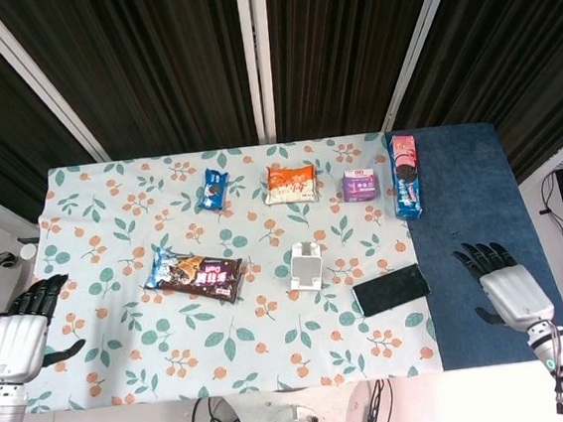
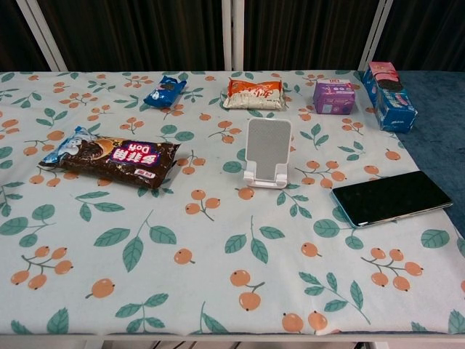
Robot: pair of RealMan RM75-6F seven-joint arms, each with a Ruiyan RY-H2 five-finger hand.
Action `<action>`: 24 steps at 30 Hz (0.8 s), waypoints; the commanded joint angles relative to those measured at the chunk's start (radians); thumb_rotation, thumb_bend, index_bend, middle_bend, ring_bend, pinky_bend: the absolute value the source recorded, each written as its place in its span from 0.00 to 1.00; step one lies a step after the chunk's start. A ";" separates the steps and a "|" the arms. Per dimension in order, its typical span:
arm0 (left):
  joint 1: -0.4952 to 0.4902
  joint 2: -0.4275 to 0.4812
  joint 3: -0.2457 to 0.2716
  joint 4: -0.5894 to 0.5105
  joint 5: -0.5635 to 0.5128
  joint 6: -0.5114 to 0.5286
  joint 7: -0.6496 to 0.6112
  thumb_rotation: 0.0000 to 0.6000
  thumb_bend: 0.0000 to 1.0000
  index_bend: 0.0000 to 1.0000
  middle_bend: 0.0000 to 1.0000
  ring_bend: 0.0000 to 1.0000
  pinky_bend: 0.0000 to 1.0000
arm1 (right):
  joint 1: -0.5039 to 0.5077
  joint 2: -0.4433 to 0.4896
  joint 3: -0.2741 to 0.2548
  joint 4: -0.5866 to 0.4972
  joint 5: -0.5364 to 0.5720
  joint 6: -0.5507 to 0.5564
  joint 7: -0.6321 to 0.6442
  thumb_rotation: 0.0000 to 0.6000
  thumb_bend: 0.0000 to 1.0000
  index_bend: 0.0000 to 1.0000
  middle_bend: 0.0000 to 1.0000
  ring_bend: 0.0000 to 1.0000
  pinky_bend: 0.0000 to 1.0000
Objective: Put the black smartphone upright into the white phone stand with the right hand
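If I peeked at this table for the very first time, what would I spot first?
Probably the flowery tablecloth with orange fruits and green leaves. In the middle stands the empty white phone stand, and to its right the flat black smartphone lies on the cloth. A long brown snack bag lies on the left.

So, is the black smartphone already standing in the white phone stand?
No, the black smartphone lies flat on the cloth beside the empty white phone stand.

The tabletop [image 1: 90,289] is covered by a pale cloth printed with leaves and orange fruit, with a dark blue strip [image 1: 469,243] left along one side. Behind it, black pleated curtains [image 1: 148,64] are hung between white frame bars [image 1: 256,59].
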 commanded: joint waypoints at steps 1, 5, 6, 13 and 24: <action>0.000 0.001 0.000 -0.002 0.002 0.003 0.000 0.89 0.08 0.09 0.11 0.11 0.22 | 0.119 0.017 0.029 -0.094 0.110 -0.153 -0.148 1.00 0.05 0.00 0.00 0.00 0.00; 0.003 0.000 0.001 -0.001 -0.003 0.004 0.000 0.89 0.08 0.09 0.11 0.11 0.22 | 0.179 -0.035 0.048 -0.067 0.172 -0.208 -0.189 1.00 0.02 0.00 0.00 0.00 0.00; 0.004 -0.001 0.001 -0.001 -0.004 0.004 0.000 0.90 0.08 0.09 0.11 0.11 0.22 | 0.189 -0.052 0.050 -0.057 0.184 -0.215 -0.197 1.00 0.01 0.00 0.00 0.00 0.00; 0.007 -0.009 0.005 0.010 -0.003 0.007 -0.007 0.90 0.08 0.10 0.11 0.11 0.22 | 0.229 -0.168 0.044 0.026 0.186 -0.224 -0.174 1.00 0.00 0.00 0.00 0.00 0.00; 0.006 -0.009 0.003 0.015 -0.002 0.010 -0.016 0.90 0.08 0.10 0.11 0.11 0.22 | 0.260 -0.228 0.025 0.048 0.252 -0.220 -0.214 1.00 0.00 0.00 0.00 0.00 0.00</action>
